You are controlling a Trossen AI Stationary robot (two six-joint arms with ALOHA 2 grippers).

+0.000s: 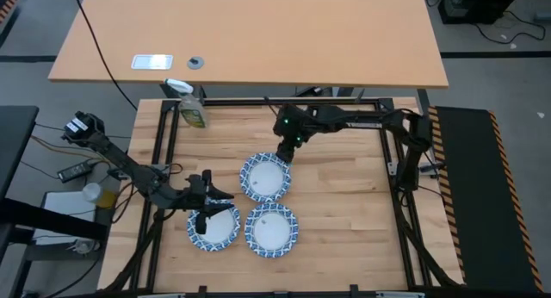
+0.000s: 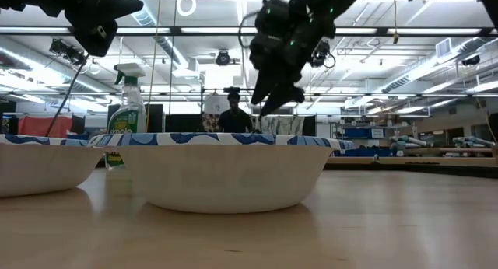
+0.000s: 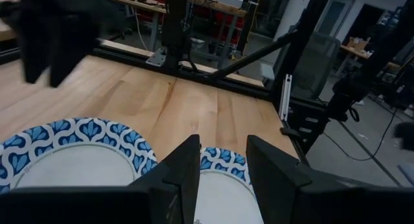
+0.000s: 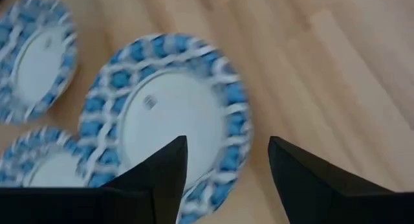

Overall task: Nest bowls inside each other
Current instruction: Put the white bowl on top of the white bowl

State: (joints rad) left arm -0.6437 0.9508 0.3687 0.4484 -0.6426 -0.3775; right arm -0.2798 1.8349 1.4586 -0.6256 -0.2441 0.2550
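Observation:
Three blue-rimmed white bowls rest on their bases on the wooden table: one at the middle (image 1: 264, 177), one near left (image 1: 213, 227), one near right (image 1: 272, 229). My right gripper (image 4: 226, 146) hangs open above the far rim of the middle bowl (image 4: 171, 114), pointing steeply down, with nothing between its fingers; the low view shows it (image 2: 276, 94) well above the bowls. My left gripper (image 1: 207, 205) hovers open over the near left bowl, roughly level, pointing toward the table's right. Through its finger gap (image 3: 223, 175) I see the near right bowl (image 3: 220, 162).
A green-labelled spray bottle (image 1: 191, 108) stands at the table's far left corner. Black frame rails (image 1: 284, 102) run around the table. A person (image 2: 232, 113) stands in the room beyond. Bare wood (image 1: 353, 195) lies to the right of the bowls.

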